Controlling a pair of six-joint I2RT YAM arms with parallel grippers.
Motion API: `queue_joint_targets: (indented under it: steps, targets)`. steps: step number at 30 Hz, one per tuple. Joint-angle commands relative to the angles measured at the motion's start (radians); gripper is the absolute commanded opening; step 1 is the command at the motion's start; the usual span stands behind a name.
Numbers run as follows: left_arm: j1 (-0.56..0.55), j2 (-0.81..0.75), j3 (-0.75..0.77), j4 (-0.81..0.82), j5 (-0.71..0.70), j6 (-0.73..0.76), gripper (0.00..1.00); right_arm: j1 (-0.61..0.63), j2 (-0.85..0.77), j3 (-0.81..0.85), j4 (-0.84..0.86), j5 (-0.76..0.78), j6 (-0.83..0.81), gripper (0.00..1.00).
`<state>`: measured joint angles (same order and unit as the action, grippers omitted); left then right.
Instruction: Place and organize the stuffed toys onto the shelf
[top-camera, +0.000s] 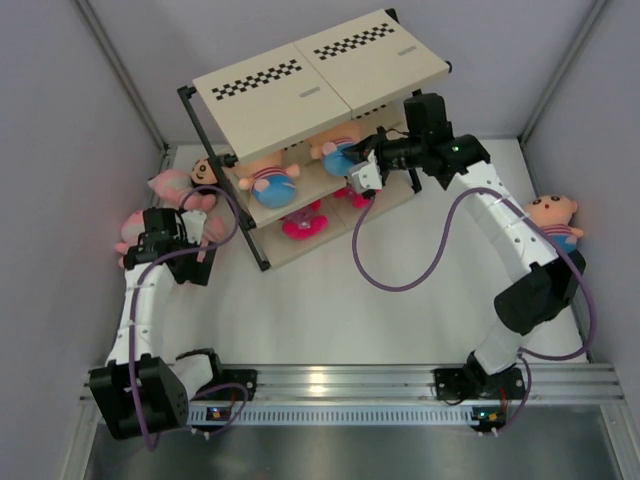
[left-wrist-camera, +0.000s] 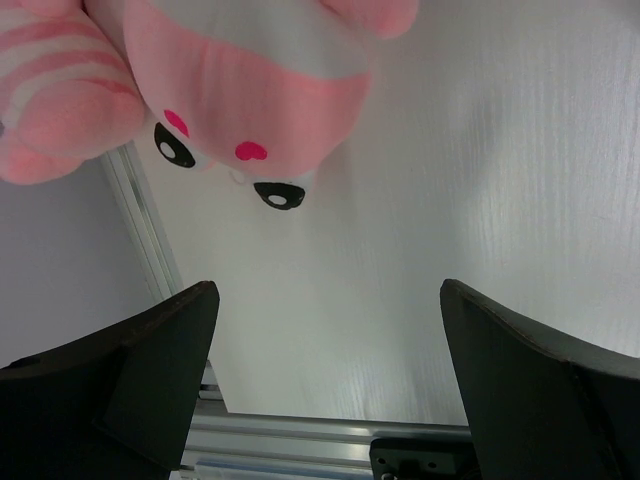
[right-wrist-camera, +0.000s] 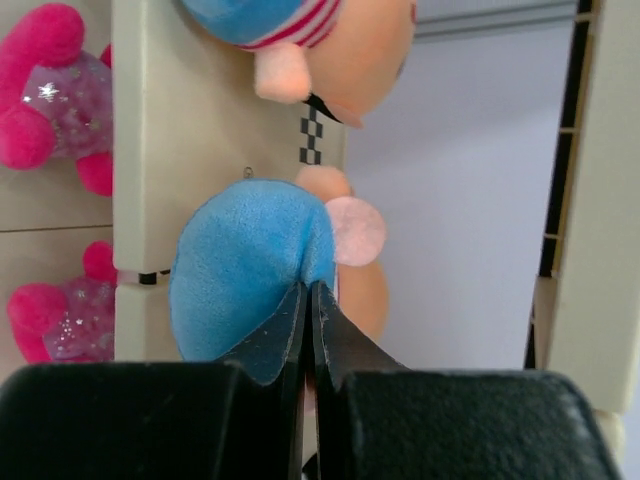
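Note:
The shelf (top-camera: 320, 85) stands at the back of the table. Two boy dolls (top-camera: 268, 183) (top-camera: 338, 155) lie on its middle board. My right gripper (top-camera: 362, 172) is shut, and in the right wrist view its tips (right-wrist-camera: 310, 290) touch the blue bottom of one boy doll (right-wrist-camera: 245, 280); I cannot tell if cloth is pinched. Another boy doll (top-camera: 556, 217) lies far right. Pink stuffed toys (top-camera: 170, 188) (top-camera: 130, 235) and a dark-haired doll (top-camera: 207, 170) lie left of the shelf. My left gripper (left-wrist-camera: 330, 380) is open over bare table, short of a pink toy (left-wrist-camera: 240, 90).
Two bright magenta plush toys (top-camera: 303, 222) sit on the lowest board (right-wrist-camera: 200, 130). Grey walls close in left and right. A metal rail (top-camera: 340, 385) runs along the near edge. The shelf's black frame posts (top-camera: 222, 185) stand close to the left arm.

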<state>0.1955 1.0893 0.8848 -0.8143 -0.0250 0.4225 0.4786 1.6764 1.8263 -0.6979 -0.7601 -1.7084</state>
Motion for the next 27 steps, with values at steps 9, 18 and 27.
queue_joint_targets:
  steps: [9, 18, 27]
  targets:
    - [-0.002, 0.015, 0.074, -0.031, -0.032, 0.038, 0.99, -0.009, 0.072, -0.010, -0.209, -0.107, -0.326, 0.00]
    - [-0.002, 0.037, 0.080, -0.029, -0.024, 0.030, 0.99, -0.031, 0.161, 0.033, -0.026, -0.090, -0.315, 0.00]
    - [-0.001, 0.050, 0.086, -0.029, -0.007, 0.025, 0.99, -0.034, 0.076, -0.053, 0.051, -0.100, -0.286, 0.47]
